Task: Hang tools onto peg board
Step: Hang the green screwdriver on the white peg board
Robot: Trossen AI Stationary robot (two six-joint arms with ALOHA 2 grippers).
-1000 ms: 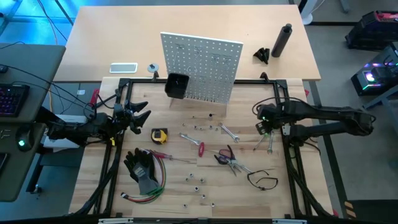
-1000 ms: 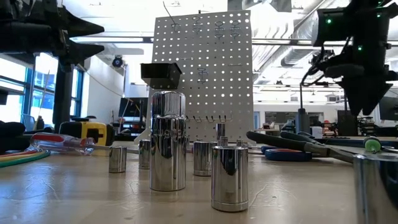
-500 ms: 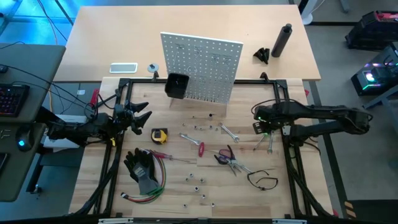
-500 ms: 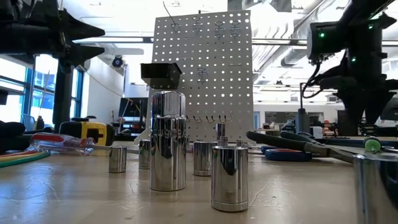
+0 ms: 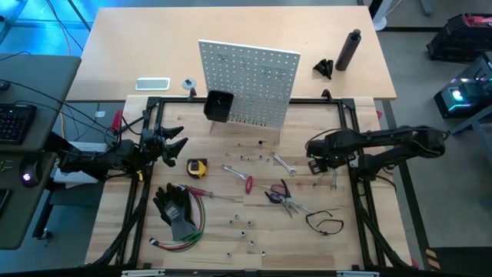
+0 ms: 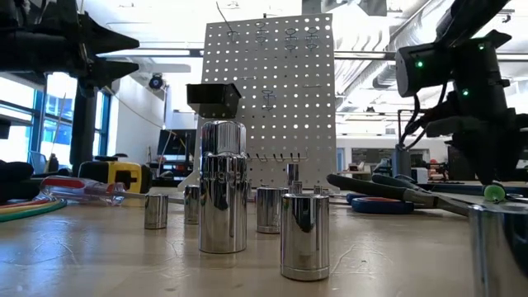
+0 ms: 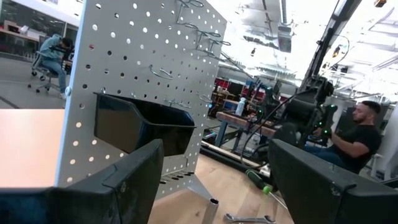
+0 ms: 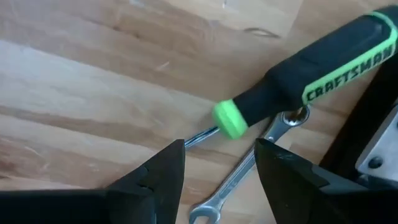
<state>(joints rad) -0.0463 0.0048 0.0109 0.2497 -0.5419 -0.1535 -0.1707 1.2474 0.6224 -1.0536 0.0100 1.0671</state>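
The peg board (image 5: 247, 82) stands upright at the table's far side, a black bin (image 5: 218, 105) on its front. The tools lie flat on the wood: a yellow tape measure (image 5: 197, 167), a red-handled screwdriver (image 5: 240, 178), a silver wrench (image 5: 284, 163), dark-handled pliers (image 5: 281, 197) and a black loop (image 5: 324, 223). My right gripper (image 8: 217, 165) points down, open, just above the green cap end (image 8: 230, 119) of a black-and-green screwdriver (image 8: 317, 65) that lies beside a second wrench (image 8: 245, 171). My left gripper (image 5: 178, 138) waits open at the left, facing the board.
Black gloves (image 5: 175, 208) and a bundle of coloured wires (image 5: 181, 238) lie near the front left. Several chrome sockets (image 6: 223, 186) stand near the front edge. A black frame (image 5: 350, 123) borders the work area. Behind it lie a phone (image 5: 152, 84) and a dark bottle (image 5: 348, 50).
My right gripper has sunk toward the table and shifted toward the table's left, closing on the green-capped screwdriver, its fingers still apart. No tool has moved.
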